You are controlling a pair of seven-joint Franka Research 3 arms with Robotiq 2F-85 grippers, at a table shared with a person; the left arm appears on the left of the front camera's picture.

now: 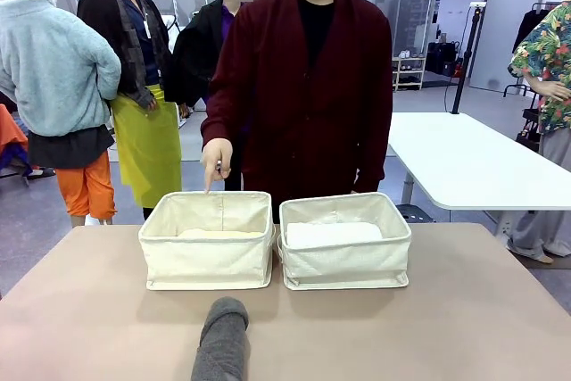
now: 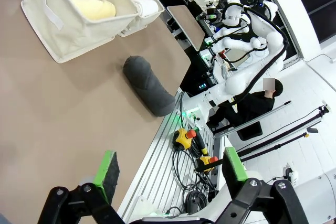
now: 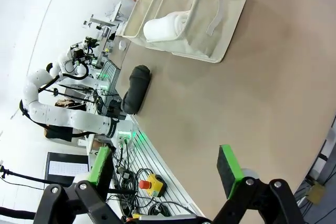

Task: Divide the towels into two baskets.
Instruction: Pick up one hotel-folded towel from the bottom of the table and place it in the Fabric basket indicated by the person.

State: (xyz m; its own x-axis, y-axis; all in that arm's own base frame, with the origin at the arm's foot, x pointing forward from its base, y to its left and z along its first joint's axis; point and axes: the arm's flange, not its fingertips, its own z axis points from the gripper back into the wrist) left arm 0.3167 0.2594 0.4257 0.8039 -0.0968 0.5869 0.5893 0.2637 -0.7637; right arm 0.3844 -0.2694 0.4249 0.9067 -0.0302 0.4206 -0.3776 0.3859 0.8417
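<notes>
A dark grey terry towel roll [image 1: 221, 338] lies on the tan worktop [image 1: 464, 310] at its near edge, in front of the left one of two cream canvas baskets, one end hanging past the edge in the left wrist view [image 2: 148, 85]. The left cream canvas basket [image 1: 208, 240] holds a pale yellow towel roll [image 1: 221, 234], lying low inside it and seen more plainly from the left wrist [image 2: 94, 8]. Just beside it, with their sides almost touching, the right cream canvas basket [image 1: 345, 241] holds a white towel roll [image 1: 332, 234], whose rolled end faces the right wrist camera [image 3: 164, 27]. Behind the baskets stands a person in a dark red cardigan [image 1: 308, 86], whose hand [image 1: 217, 160] points one finger down at the far rim of the left basket. The left gripper [image 2: 170, 169] hangs above the near edge of the worktop, well apart from the grey roll, its jaws spread wide and holding nothing. The right gripper [image 3: 167, 163] likewise hovers over bare worktop with its jaws fully apart and empty.
</notes>
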